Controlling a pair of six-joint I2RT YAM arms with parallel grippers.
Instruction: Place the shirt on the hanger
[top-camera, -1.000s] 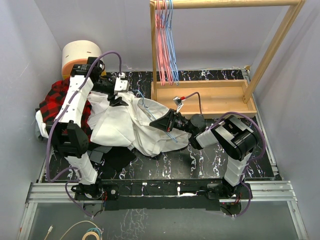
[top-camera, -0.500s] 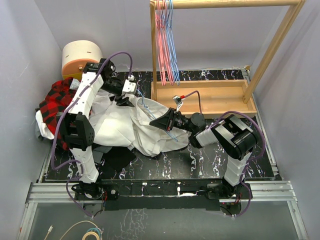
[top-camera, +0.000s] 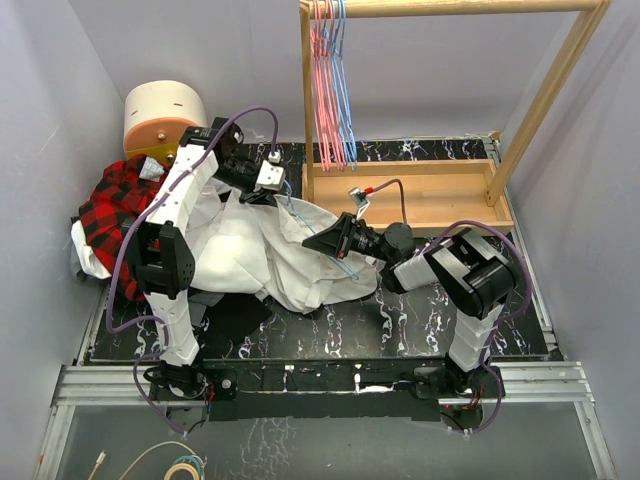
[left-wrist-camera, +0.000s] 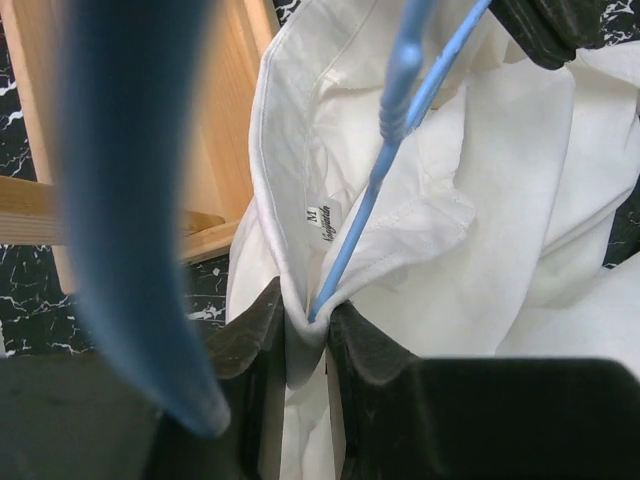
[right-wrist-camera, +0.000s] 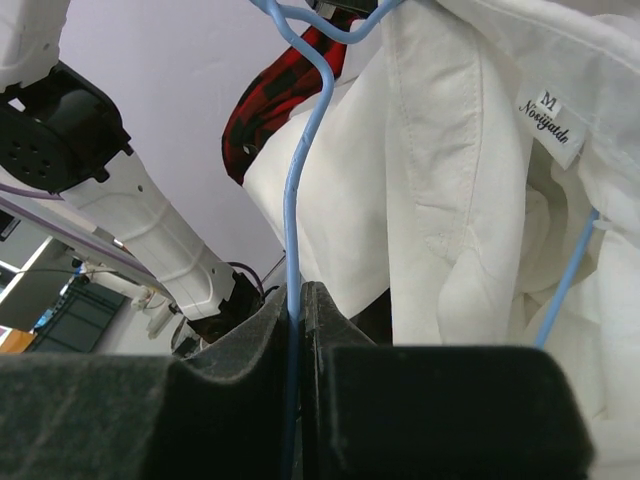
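Observation:
The white shirt (top-camera: 245, 250) lies crumpled on the black marbled table, its collar and size label up (left-wrist-camera: 322, 222). The light-blue hanger (top-camera: 297, 213) sits partly inside the neck opening. My left gripper (top-camera: 262, 196) is at the shirt's top edge beside the rack. In the left wrist view it (left-wrist-camera: 307, 340) is shut on a fold of collar fabric, and the hanger wire (left-wrist-camera: 375, 190) runs into that fold. My right gripper (top-camera: 314, 240) is held up over the shirt's right side. In the right wrist view it (right-wrist-camera: 298, 305) is shut on the hanger wire (right-wrist-camera: 292, 180), with the shirt (right-wrist-camera: 450, 150) draped beside it.
A wooden rack (top-camera: 445, 8) carries pink-red and blue hangers (top-camera: 332, 90); its base tray (top-camera: 430, 200) lies right of the shirt. A red-and-black plaid garment (top-camera: 108, 205) and a cream round container (top-camera: 162, 110) are at back left. A blurred blue shape (left-wrist-camera: 130, 200) fills the left wrist view's left side.
My left arm has swung right along the shirt's top edge toward the rack, and its jaws have closed on the collar fabric. The right gripper has stayed in place with the hanger.

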